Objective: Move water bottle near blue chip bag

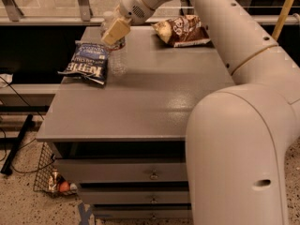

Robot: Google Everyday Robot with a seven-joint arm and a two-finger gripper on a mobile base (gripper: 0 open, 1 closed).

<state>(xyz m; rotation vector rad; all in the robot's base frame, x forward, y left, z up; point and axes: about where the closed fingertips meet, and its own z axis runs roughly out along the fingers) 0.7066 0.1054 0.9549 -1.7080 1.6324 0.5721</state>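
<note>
The water bottle, clear and ribbed with a white cap, stands upright on the grey table at the back left. It is right next to the right edge of the blue chip bag, which lies flat with white "KETTLE" lettering. My gripper reaches in from the upper right and is shut on the bottle's upper part. A tan finger pad covers the bottle's neck and part of its label.
A brown and tan snack bag lies at the table's back right. My white arm fills the right side of the view. Drawers sit under the tabletop. A wire basket stands on the floor at the lower left.
</note>
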